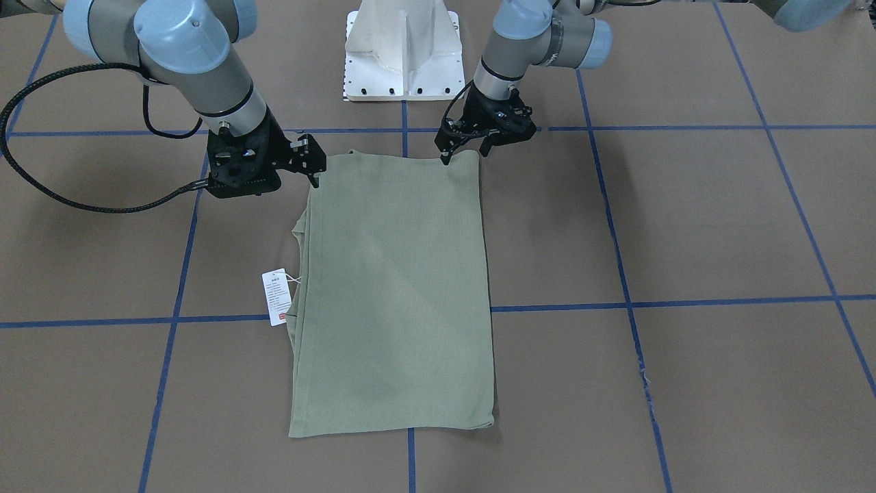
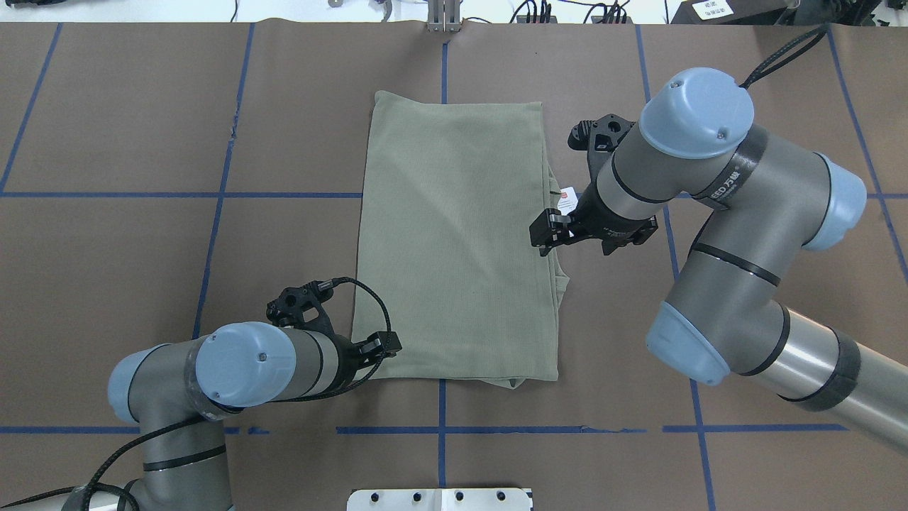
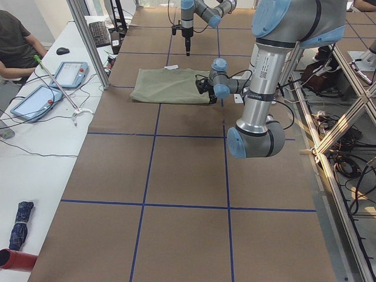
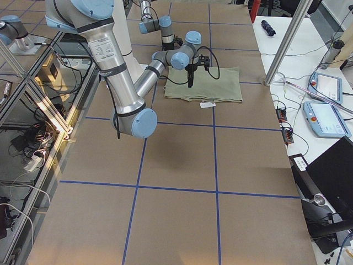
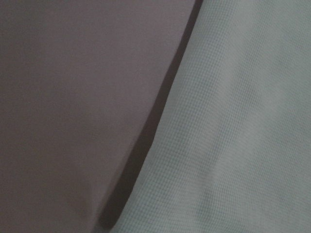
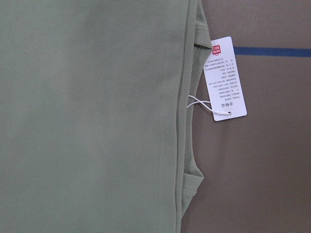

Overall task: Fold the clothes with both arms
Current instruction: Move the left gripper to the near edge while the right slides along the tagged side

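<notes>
Overhead exterior view, from behind the robot: the green shirt point(image 2: 454, 234) lies flat in the middle of the brown table point(image 2: 128, 128), folded into a long rectangle just in front of the white pedestal base point(image 1: 402, 55). It crosses one of the blue tape lines point(image 1: 684, 300). Some under-layers peek out along the edge on the robot's right. The white hang tag point(image 1: 276, 296) rests on the table beside that edge. From overhead, the wrist of the right arm point(image 2: 709, 177) hides most of the tag.

The left gripper point(image 1: 465, 155) sits low at the shirt's near corner on the left side. Its fingers are spread apart and one tip is at the fabric's edge. The right gripper point(image 1: 316, 179) hangs above the middle of the right edge with its fingers spread apart and holding nothing.

Off to the side is a white bench point(image 3: 35, 147) with two control tablets point(image 3: 69, 71) and loose cables. A seated person point(image 3: 14, 44) is at its far end.
</notes>
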Robot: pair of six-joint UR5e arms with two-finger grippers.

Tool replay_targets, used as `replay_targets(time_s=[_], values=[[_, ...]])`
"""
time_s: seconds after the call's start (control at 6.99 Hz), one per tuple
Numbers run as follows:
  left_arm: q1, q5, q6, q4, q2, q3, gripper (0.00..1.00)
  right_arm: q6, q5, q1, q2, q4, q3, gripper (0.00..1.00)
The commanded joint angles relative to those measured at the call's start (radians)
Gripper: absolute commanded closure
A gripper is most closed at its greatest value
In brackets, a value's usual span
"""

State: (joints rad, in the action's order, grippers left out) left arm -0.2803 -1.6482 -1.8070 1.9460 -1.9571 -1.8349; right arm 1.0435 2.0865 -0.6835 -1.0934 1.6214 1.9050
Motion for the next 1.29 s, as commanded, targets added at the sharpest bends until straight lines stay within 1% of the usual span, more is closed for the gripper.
replay_targets(time_s=[0.0, 0.29, 0.43, 0.57, 0.72, 0.86, 1.15], values=[[0.013, 0.001, 0.000, -0.002, 0.010, 0.011, 0.03, 0.003, -0.002, 0.004, 0.000, 0.000, 0.000, 0.00], [0.013, -0.001, 0.001, -0.004, 0.007, 0.013, 0.34, 0.012, -0.002, 0.005, 0.000, 0.000, 0.000, 0.00], [0.012, -0.001, 0.003, -0.007, 0.006, 0.011, 0.41, 0.015, -0.003, 0.007, 0.000, 0.000, 0.000, 0.00], [0.007, -0.002, 0.012, -0.025, 0.004, 0.011, 0.44, 0.015, -0.003, 0.007, -0.002, 0.000, 0.000, 0.00], [0.004, -0.002, 0.012, -0.027, 0.004, 0.011, 0.51, 0.015, -0.003, 0.007, -0.002, 0.000, -0.001, 0.00], [0.003, -0.002, 0.012, -0.027, 0.001, 0.010, 0.61, 0.015, -0.003, 0.009, -0.002, 0.000, -0.003, 0.00], [-0.002, -0.004, 0.023, -0.027, 0.001, 0.003, 0.62, 0.015, -0.008, 0.013, -0.003, 0.000, -0.001, 0.00]])
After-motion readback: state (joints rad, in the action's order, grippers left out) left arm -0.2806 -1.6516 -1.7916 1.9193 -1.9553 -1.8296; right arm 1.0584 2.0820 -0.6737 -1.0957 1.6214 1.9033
